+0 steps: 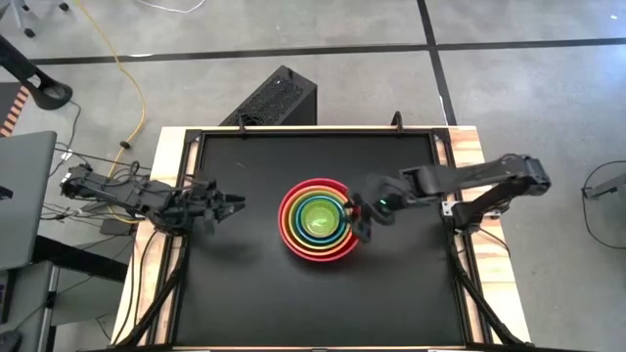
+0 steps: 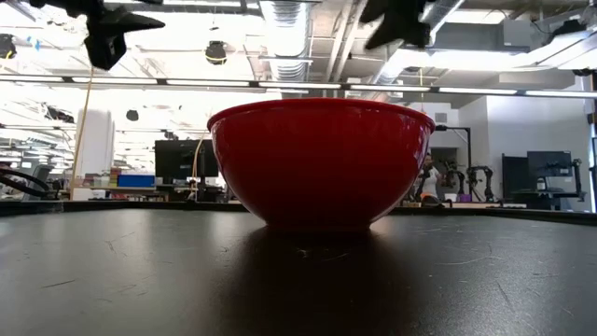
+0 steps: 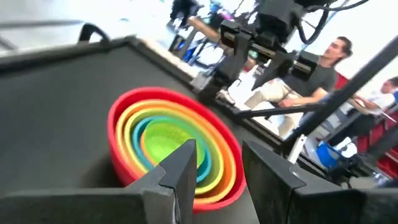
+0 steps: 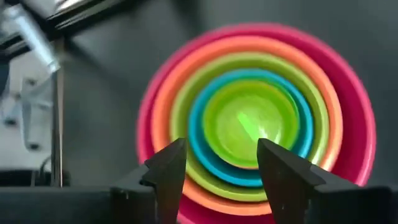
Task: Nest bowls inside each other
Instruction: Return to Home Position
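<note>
Nesting looks complete: the bowls form one stack at mid-table, red bowl outermost, bright green bowl innermost, with the right gripper spread empty over its right rim, the left gripper spread empty well left, and only arm retreat outstanding.

The bowls sit nested, midway across the table.

Matte-black tabletop edged in pale wood, its surface lightly scratched. One large glossy red plastic bowl stands upright directly on it, near the centre (smaller coloured bowls are nested inside it).
</note>
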Controlling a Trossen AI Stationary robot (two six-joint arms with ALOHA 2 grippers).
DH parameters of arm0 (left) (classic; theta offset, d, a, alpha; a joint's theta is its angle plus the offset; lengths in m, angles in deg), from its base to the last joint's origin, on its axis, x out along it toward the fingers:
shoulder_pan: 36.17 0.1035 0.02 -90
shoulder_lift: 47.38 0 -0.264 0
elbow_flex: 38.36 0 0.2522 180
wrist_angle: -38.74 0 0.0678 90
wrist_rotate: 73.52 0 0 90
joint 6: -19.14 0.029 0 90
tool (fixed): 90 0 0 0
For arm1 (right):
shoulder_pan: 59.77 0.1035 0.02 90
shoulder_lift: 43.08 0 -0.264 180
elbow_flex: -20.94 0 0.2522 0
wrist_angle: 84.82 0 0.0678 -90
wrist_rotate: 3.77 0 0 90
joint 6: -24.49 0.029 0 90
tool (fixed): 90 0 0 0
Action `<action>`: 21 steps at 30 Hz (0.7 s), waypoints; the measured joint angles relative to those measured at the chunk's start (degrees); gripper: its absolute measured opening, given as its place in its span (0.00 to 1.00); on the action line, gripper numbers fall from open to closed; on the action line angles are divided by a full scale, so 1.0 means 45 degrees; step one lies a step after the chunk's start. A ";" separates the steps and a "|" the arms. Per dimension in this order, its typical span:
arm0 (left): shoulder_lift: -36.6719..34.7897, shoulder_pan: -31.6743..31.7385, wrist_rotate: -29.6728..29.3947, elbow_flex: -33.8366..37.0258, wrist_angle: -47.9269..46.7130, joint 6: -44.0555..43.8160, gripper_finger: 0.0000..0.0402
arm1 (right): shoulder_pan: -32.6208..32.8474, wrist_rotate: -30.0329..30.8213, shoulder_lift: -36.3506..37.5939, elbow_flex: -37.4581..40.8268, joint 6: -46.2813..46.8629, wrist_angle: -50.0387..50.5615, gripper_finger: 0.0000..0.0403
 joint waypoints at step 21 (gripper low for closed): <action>-0.0409 0.0021 0.0084 0.0712 0.2528 0.4081 0.29 | -0.0298 -0.1265 0.6843 0.9282 -0.1713 -1.0678 0.36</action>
